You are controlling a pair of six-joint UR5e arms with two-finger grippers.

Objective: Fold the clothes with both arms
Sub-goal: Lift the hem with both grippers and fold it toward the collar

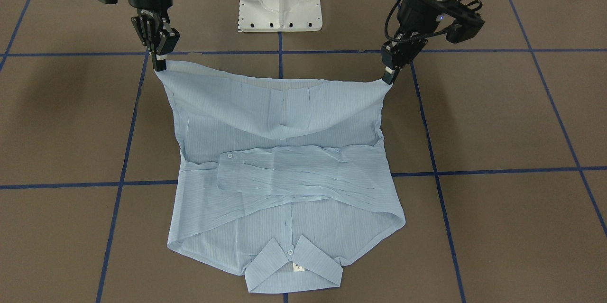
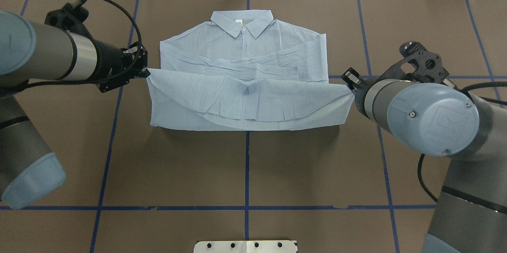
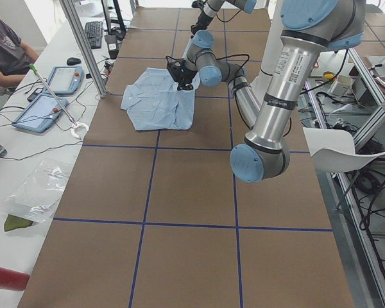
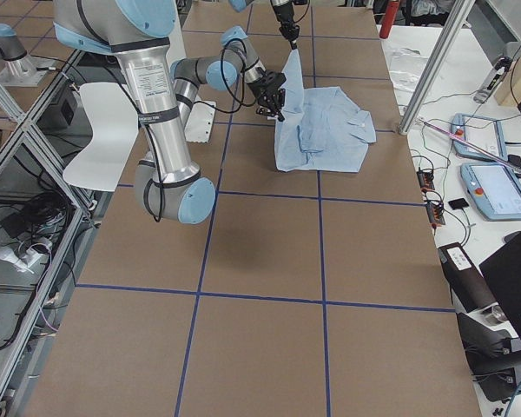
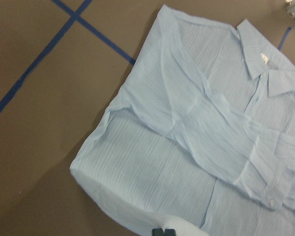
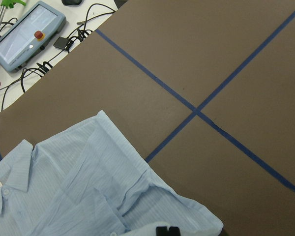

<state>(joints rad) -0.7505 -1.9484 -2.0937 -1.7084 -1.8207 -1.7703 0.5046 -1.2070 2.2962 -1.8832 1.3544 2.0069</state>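
The light blue shirt (image 1: 284, 170) lies front-up on the brown table, collar (image 1: 294, 265) at the far side from the robot and a cuffed sleeve (image 1: 294, 175) folded across its chest. Its hem end is lifted off the table and hangs stretched between both grippers. My left gripper (image 2: 146, 72) is shut on one hem corner, seen as well in the front view (image 1: 389, 78) and the wrist view (image 5: 163, 231). At the other hem corner my right gripper (image 2: 351, 83) is shut on the fabric (image 1: 159, 63). The raised hem sags in the middle (image 2: 245, 102).
The white pedestal base (image 1: 280, 2) stands behind the shirt, between the arms. Blue tape lines (image 2: 246, 166) cross the brown table. Beyond the table's far edge lie teach pendants (image 3: 64, 80) and cables, and a seated person (image 3: 6, 54) is there.
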